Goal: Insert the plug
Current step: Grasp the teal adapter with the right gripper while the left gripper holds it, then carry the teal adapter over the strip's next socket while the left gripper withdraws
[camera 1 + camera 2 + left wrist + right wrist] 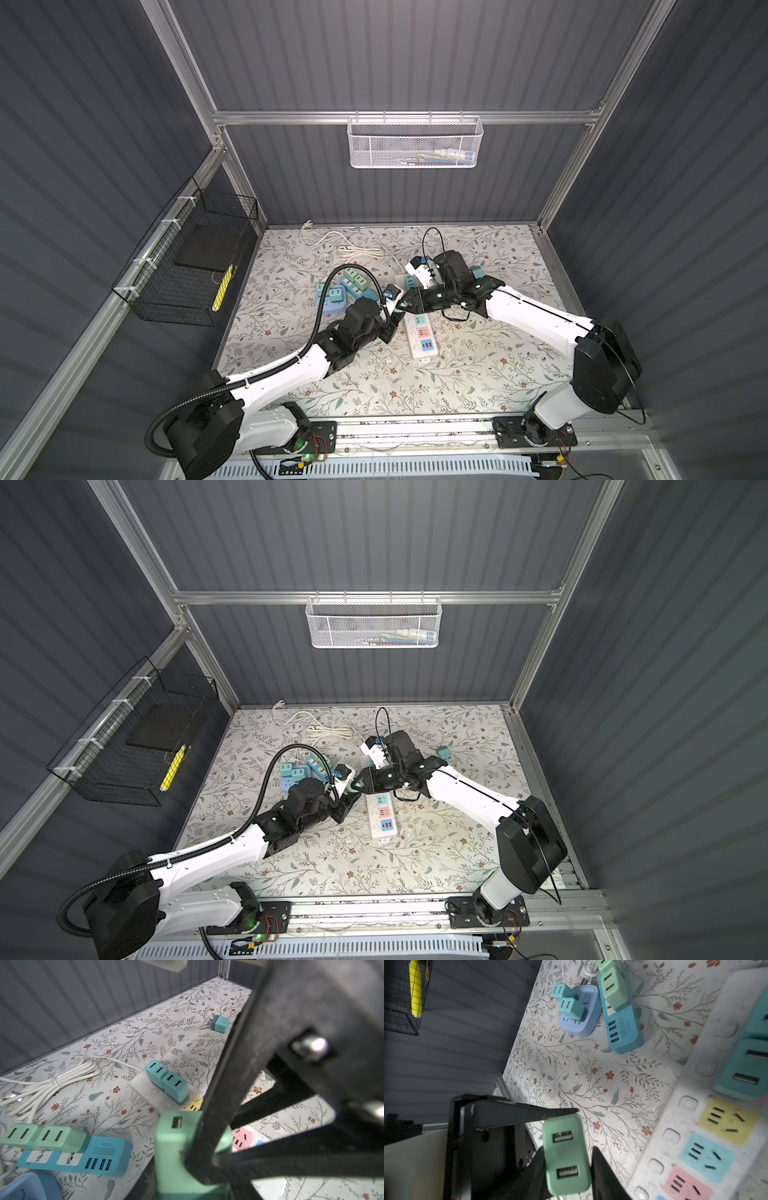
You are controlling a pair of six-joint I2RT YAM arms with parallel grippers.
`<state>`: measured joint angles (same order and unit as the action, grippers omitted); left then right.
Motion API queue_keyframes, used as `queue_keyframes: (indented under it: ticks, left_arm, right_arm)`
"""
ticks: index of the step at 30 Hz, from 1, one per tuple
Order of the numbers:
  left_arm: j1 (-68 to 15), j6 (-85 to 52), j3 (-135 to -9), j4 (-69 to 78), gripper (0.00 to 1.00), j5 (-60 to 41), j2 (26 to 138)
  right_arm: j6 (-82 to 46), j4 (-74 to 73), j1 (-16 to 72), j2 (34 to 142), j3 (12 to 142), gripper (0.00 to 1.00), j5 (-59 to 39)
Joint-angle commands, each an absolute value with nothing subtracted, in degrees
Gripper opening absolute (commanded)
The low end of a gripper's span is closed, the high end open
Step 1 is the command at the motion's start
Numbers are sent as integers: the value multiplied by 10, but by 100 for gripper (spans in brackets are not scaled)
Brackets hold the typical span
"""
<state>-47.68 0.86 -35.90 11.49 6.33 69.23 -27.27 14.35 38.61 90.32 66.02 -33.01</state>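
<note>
Mint plug [566,1147] clamped by both left gripper [395,315] and right gripper [568,1164]; your power strip [424,345] lies five o'clock, right arm nearer.

Floral table [478,374] — white power strip [422,338], coiled cord [359,251], teal charger [444,753].

Frame centre: left gripper [350,796] and right gripper [358,785] meet tip to tip over the top end of the white power strip [382,818], green plug [353,787] between them (barely visible). A teal plug [444,753] lies right of centre.
</note>
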Motion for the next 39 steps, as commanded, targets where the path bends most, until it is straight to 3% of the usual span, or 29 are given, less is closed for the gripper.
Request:
queue_keyframes:
  ticks: [1, 5, 7, 11, 13, 19, 28, 39]
  left_arm:
    - [-478, 3, -368, 132, 25, 56, 676]
    - [-478, -7, -368, 131, 37, 65, 672]
    - [-477, -20, -366, 131, 56, 84, 668]
    - [-478, -59, -351, 132, 61, 134, 635]
    - [-478, -118, -341, 119, 71, 204, 595]
    - [-476, -367, -247, 92, 89, 365, 431]
    - [-476, -557, -169, -13, 91, 432, 345]
    - [-476, -555, -179, -19, 94, 435, 356]
  right_arm:
    - [-269, 139, 392, 899, 674, 30, -339]
    - [-271, 126, 392, 891, 667, 25, -333]
    - [-272, 122, 393, 888, 666, 23, -325]
    - [-270, 114, 392, 879, 658, 23, -289]
    - [-268, 106, 392, 871, 646, 23, -253]
    - [-247, 40, 418, 852, 579, 21, -81]
    - [-250, -23, 435, 843, 505, 20, 98]
    - [-264, -36, 447, 901, 510, 20, 136]
